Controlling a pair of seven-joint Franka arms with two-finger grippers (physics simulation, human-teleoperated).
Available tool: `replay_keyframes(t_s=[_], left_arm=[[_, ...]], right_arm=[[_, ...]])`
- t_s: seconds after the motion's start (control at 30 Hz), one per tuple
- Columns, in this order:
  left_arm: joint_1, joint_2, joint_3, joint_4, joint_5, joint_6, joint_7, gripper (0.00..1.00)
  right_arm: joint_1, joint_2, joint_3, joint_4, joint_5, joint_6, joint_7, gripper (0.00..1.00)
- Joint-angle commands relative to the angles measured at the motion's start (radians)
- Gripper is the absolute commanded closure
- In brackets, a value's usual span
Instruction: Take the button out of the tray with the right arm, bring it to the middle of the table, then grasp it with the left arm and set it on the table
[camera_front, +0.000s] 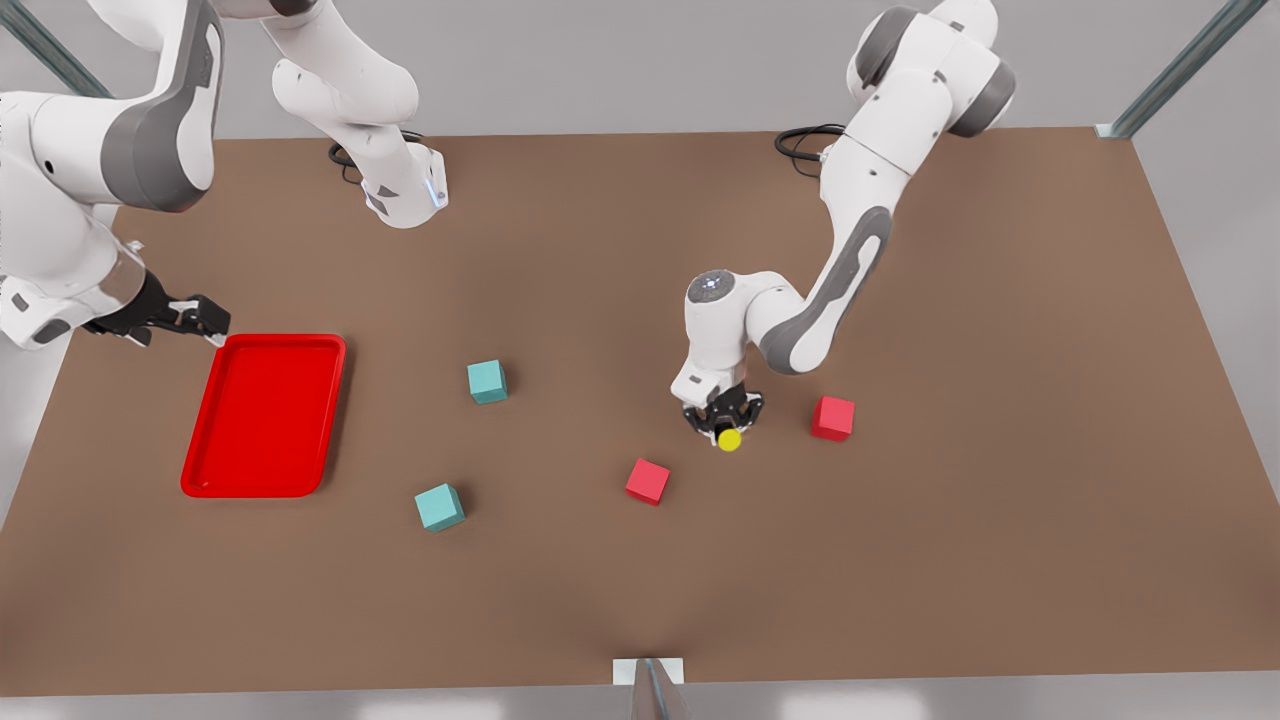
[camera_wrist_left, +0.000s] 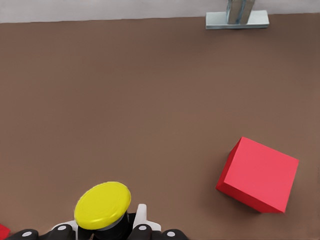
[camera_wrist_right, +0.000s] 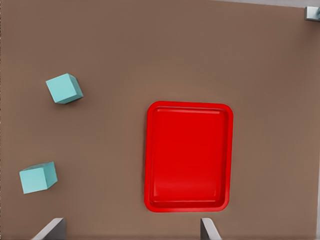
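The small button with a round yellow cap on a black base (camera_front: 729, 438) sits pinched between the black fingers of the left gripper (camera_front: 724, 424), low over the plain brown table (camera_front: 1000, 450) between two red cubes (camera_front: 648, 481). The left wrist view shows the cap's flat top – the front view does too. The right gripper (camera_front: 205, 318), fingers spread and holding nothing, hangs beside the flat red rectangular tray (camera_front: 266, 414); its wrist view shows two teal cubes (camera_wrist_right: 64, 88).

You see a plain brown bench (camera_front: 1000, 520). On it lie a red tray (camera_front: 265, 415), two teal cubes (camera_front: 487, 381) (camera_front: 439, 506) and two red cubes (camera_front: 648, 481) (camera_front: 832, 418); the tray looks bare inside.
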Motion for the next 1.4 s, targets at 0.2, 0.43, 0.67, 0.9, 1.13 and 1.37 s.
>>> replay_keyframes(t_s=[0.2, 0.43, 0.67, 0.9, 1.13, 1.37], left_arm=[[-0.048, 0.057, -0.001, 0.009, 0.366, 0.084, -0.921, 0.57], [-0.068, 0.082, 0.001, 0.021, 0.495, 0.072, -0.988, 0.57], [-0.091, 0.106, 0.002, 0.019, 0.604, 0.038, -1.031, 0.57], [-0.094, 0.162, 0.002, 0.036, 0.760, 0.017, -1.134, 0.57], [-0.103, 0.171, 0.001, 0.045, 0.801, -0.006, -1.185, 0.56], [-0.141, 0.171, 0.038, 0.052, 0.837, -0.034, -1.182, 0.56]], right_arm=[[-0.009, 0.028, -0.001, 0.001, -0.003, 0.015, 0.030, 0.00], [-0.009, 0.031, 0.007, 0.013, -0.001, 0.006, 0.024, 0.00], [-0.009, 0.026, 0.011, 0.045, 0.003, 0.000, 0.028, 0.00], [-0.023, 0.074, 0.008, 0.042, -0.003, 0.042, 0.027, 0.00], [-0.012, 0.072, 0.007, 0.027, -0.001, 0.062, 0.034, 0.00], [-0.008, 0.071, 0.048, 0.042, -0.001, 0.013, 0.100, 0.00]])
